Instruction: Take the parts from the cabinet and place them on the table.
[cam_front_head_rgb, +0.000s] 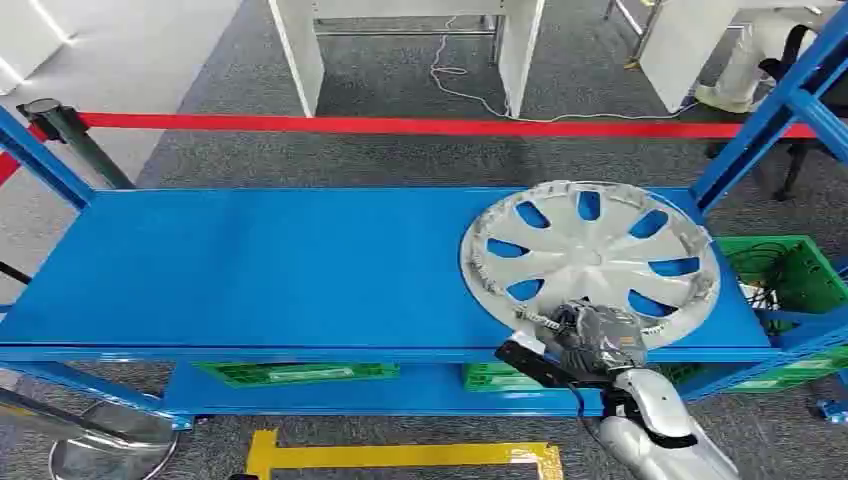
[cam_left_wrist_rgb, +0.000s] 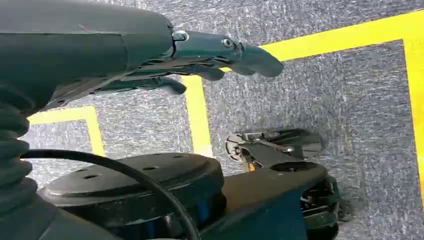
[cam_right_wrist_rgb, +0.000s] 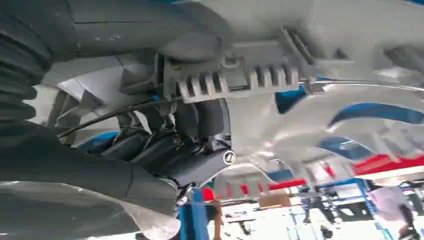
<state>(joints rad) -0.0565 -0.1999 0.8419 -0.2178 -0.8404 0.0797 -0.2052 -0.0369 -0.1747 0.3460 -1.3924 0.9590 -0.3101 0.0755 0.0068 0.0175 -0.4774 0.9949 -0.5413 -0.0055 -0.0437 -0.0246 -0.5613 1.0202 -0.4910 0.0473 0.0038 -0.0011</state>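
Silver-grey, the round plastic wheel cover with teardrop cut-outs lies flat at the blue metal shelf's right end. At its six-o'clock rim the right hand grips the edge. The left hand hangs over yellow-taped grey carpet, fingers loosely extended, holding nothing.

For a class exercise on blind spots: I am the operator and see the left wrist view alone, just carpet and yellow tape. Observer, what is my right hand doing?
Observer: Your right hand grips the near rim of a silver wheel cover.
Operator: Where does that cover lie?
Observer: Flat on the right end of a blue shelf.
Operator: Anything under that shelf?
Observer: Green crates on the lower level.
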